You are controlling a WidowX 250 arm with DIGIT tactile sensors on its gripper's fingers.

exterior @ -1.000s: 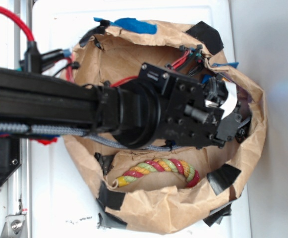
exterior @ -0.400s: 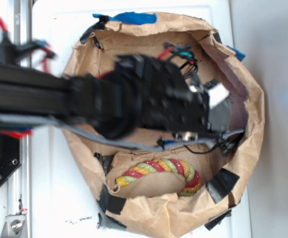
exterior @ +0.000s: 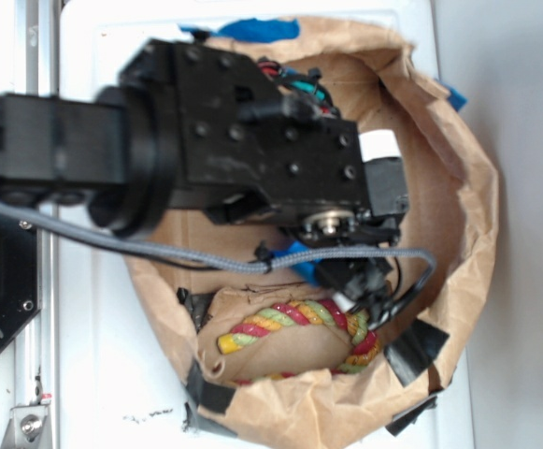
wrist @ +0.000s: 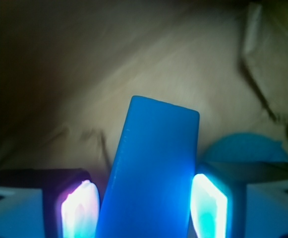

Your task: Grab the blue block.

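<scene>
One blue block [wrist: 151,173] stands between two glowing fingers [wrist: 79,210] of one gripper [wrist: 144,210]. One teal ball [wrist: 248,148] peeks out just right of the block. One brown paper bag [exterior: 458,224] surrounds the arm, and one multicoloured rope [exterior: 294,323] lies inside the bag, near its lower rim.

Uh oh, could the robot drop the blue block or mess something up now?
Maybe. The flat bright blue block sits tilted between the glowing fingers of the gripper, so it could slip. A round teal ball sits close and might get bumped. The arm fills the crumpled brown paper bag, so its grey cable might snag.
</scene>
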